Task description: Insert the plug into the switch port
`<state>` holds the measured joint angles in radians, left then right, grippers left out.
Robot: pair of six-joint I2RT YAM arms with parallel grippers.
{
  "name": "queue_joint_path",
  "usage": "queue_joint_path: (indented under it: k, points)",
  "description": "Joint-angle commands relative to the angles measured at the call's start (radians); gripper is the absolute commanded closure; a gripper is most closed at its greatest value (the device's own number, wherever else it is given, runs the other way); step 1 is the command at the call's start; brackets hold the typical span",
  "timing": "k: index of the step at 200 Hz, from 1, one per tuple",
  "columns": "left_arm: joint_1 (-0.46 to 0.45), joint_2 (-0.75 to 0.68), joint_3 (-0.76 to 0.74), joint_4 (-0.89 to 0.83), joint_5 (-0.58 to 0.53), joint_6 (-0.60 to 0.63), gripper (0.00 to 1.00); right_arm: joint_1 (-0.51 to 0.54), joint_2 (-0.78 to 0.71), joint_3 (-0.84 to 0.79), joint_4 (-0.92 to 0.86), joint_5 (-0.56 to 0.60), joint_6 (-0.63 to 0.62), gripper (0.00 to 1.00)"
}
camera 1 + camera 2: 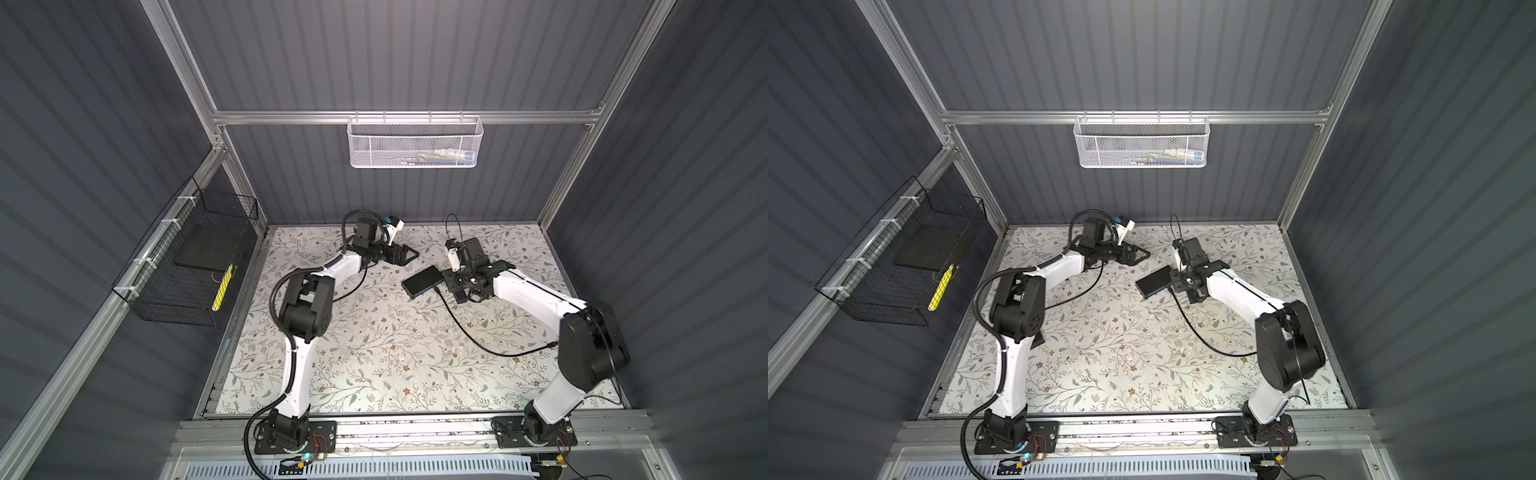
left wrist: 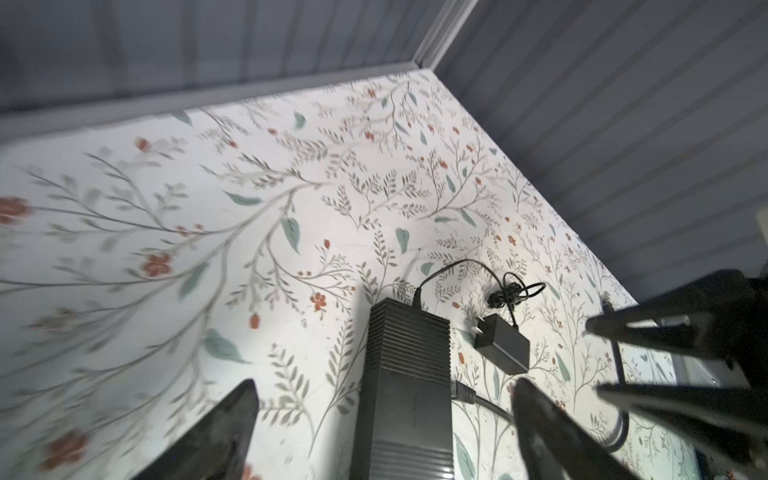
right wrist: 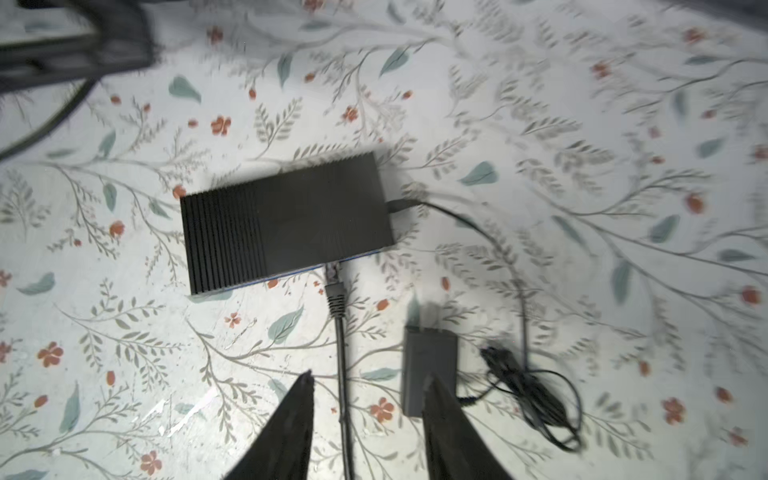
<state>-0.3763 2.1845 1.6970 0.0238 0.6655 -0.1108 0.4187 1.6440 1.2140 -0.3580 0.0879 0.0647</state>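
Observation:
The black switch (image 3: pixel 286 224) lies flat on the flowered table (image 1: pixel 374 353), seen in both top views (image 1: pixel 1154 282). The plug (image 3: pixel 334 286) has its tip in the switch port (image 3: pixel 331 265) in the blue long face, and its black cable (image 3: pixel 341 365) trails back between my right fingers untouched. My right gripper (image 3: pixel 369 377) is open, a little back from that face (image 1: pixel 446 286). Past the switch's far side, my left gripper (image 1: pixel 405 255) is wide open and holds nothing. In the left wrist view the switch (image 2: pixel 407 374) shows between its spread fingers (image 2: pixel 232 419), with the plug (image 2: pixel 463 392) at its side.
A dark power adapter (image 3: pixel 430 365) with a bundled cord (image 3: pixel 536 399) lies beside my right gripper; its lead enters the switch's short end (image 3: pixel 399 205). A white mesh basket (image 1: pixel 415 141) hangs on the back rail. A black wire basket (image 1: pixel 187 266) hangs on the left wall.

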Motion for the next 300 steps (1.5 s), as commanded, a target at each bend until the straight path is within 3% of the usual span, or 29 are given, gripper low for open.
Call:
queue_joint_path:
  k: [1, 45, 79, 105, 128, 152, 173, 210, 240, 270, 300]
  points:
    - [0.025, -0.189, -0.120, 0.075, -0.164, 0.027, 0.00, -0.060, -0.116, -0.058, 0.067, 0.087, -0.015, 0.48]
    - [0.094, -0.514, -0.453, 0.129, -0.580, 0.044, 0.00, -0.149, -0.337, -0.244, 0.246, 0.255, 0.011, 0.25]
    - [0.141, -0.707, -0.778, 0.271, -0.970, 0.009, 0.00, -0.233, -0.444, -0.410, 0.400, 0.361, 0.064, 0.15]
    - [0.158, -0.774, -0.979, 0.392, -1.134, 0.016, 0.00, -0.277, -0.488, -0.551, 0.555, 0.456, 0.074, 0.10]
    - [0.159, -0.738, -1.062, 0.455, -1.238, 0.019, 0.00, -0.296, -0.498, -0.665, 0.716, 0.477, 0.070, 0.07]
    - [0.159, -0.677, -1.104, 0.548, -1.230, 0.043, 0.00, -0.311, -0.450, -0.697, 0.767, 0.487, 0.076, 0.04]
    - [0.162, -0.677, -1.132, 0.626, -1.156, 0.094, 0.00, -0.319, -0.394, -0.769, 0.929, 0.430, 0.045, 0.02]
    - [0.163, -0.675, -1.125, 0.610, -1.058, 0.177, 0.00, -0.325, -0.293, -0.799, 1.076, 0.382, -0.017, 0.01]
    - [0.165, -0.689, -1.172, 0.609, -1.050, 0.176, 0.00, -0.339, -0.271, -0.831, 1.181, 0.321, -0.049, 0.01]
    - [0.201, -0.629, -1.269, 0.814, -1.021, 0.158, 0.00, -0.352, -0.242, -0.864, 1.269, 0.280, -0.052, 0.01]
    - [0.259, -0.556, -1.189, 0.744, -0.842, 0.187, 0.00, -0.366, -0.234, -0.859, 1.256, 0.226, -0.051, 0.01]
